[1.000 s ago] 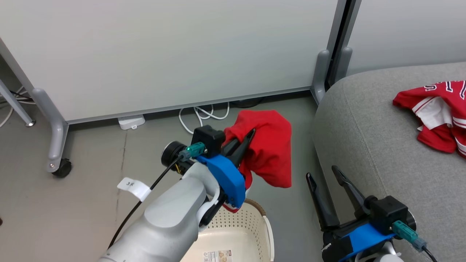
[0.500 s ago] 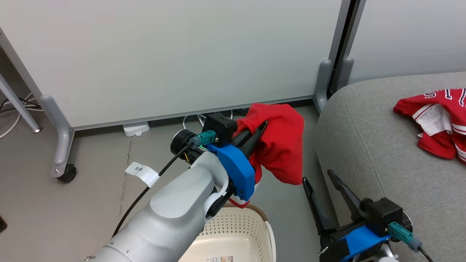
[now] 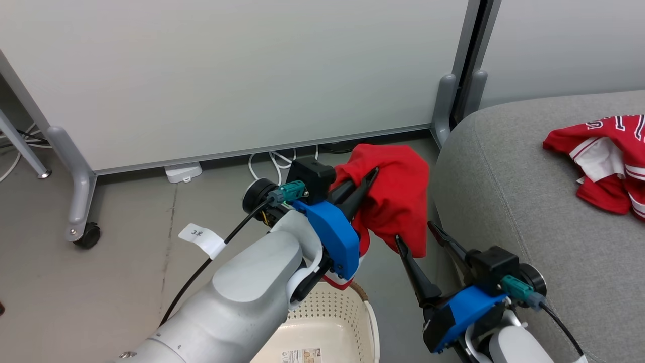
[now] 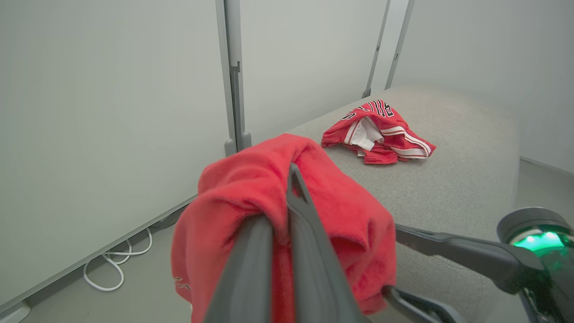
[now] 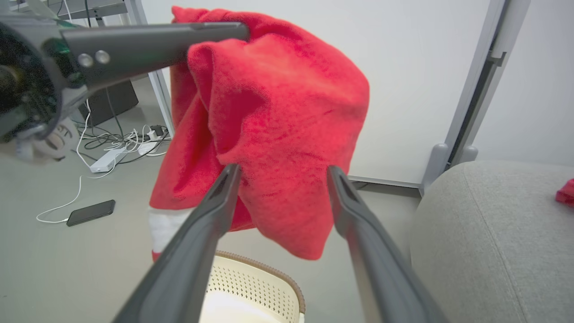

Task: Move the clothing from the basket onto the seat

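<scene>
My left gripper [image 3: 370, 179] is shut on a red garment [image 3: 398, 201], which hangs in the air above the floor between the basket [image 3: 370, 312] and the seat [image 3: 529, 201]. In the left wrist view the cloth [image 4: 251, 179] drapes over only the left of the two closed fingers. The right gripper [image 3: 414, 231] stands open just below the cloth's lower hem, and in the right wrist view its fingertips [image 5: 334, 172] flank the hanging fabric [image 5: 287, 103] without closing on it. A second red jersey [image 3: 604, 156] with white trim lies crumpled on the grey seat.
White partition panels stand behind, with a grey castor leg [image 3: 75, 201] at the left. White cables [image 3: 272, 161] and a power strip [image 3: 182, 170] lie on the floor by the panel. A dark phone [image 5: 90, 212] rests on the floor.
The left gripper has carried the red garment a little to the right, toward the seat. The right gripper has moved left, up to the cloth's lower hem.
</scene>
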Available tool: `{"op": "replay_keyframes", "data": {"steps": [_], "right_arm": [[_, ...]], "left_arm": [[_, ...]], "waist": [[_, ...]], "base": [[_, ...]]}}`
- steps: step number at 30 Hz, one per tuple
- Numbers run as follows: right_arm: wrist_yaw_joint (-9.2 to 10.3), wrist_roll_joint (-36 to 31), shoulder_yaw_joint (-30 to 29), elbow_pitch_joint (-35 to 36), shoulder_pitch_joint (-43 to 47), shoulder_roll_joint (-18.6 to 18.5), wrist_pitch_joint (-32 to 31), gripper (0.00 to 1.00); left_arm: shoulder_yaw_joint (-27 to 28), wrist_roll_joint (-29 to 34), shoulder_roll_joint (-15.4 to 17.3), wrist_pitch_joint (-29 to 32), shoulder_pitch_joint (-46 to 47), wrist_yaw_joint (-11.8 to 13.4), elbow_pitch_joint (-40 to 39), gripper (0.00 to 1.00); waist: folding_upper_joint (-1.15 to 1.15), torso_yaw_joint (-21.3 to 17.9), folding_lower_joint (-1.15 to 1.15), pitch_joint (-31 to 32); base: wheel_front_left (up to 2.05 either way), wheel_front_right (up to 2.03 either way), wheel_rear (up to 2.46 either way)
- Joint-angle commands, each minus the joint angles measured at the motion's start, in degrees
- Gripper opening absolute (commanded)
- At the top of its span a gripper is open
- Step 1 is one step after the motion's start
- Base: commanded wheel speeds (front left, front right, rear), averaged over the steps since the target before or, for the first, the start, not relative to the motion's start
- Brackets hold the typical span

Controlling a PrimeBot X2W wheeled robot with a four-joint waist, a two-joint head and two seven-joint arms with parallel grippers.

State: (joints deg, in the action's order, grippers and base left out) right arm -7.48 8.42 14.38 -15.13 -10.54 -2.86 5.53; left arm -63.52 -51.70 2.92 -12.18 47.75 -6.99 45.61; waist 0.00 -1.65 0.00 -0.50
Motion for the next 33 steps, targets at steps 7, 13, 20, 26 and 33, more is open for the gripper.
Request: {"op": "replay_keyframes", "data": {"steps": [7, 13, 20, 26, 33], "right_arm": [[-0.03, 0.57, 1.23, -7.57, -5.81, -0.05, 0.85, 1.00], [-0.03, 2.16, 2.69, -13.31, -10.11, -0.05, 1.72, 1.00], [-0.03, 3.21, 4.22, -19.51, -15.20, -0.05, 2.85, 1.00], [-0.03, 3.98, 5.20, -24.00, -17.84, -0.05, 3.85, 1.00], [-0.03, 5.68, 6.63, -27.20, -19.18, -0.05, 4.84, 0.00]], "left_arm": [[-1.47, -1.30, -0.01, -0.03, 1.30, 0.87, -1.15, 0.00], [-2.59, -2.16, -0.02, -0.12, 1.90, 0.95, -1.56, 0.00], [-3.82, -3.10, -0.02, -0.24, 2.28, 1.22, -1.95, 0.00], [-4.84, -3.76, -0.02, -0.48, 2.55, 1.43, -2.02, 0.00], [-5.48, -4.58, -0.02, -0.81, 2.76, 1.44, -1.65, 0.00]], "waist": [[0.00, 0.64, 0.00, -0.74], [0.00, 1.01, 0.00, -1.37], [0.00, 1.08, 0.00, -1.74], [0.00, 1.22, 0.00, -1.85], [0.00, 0.92, 0.00, -1.51]], "base": [[0.00, 0.00, 0.00], [0.00, 0.00, 0.00], [0.00, 0.00, 0.00], [0.00, 0.00, 0.00], [0.00, 0.00, 0.00]]}}
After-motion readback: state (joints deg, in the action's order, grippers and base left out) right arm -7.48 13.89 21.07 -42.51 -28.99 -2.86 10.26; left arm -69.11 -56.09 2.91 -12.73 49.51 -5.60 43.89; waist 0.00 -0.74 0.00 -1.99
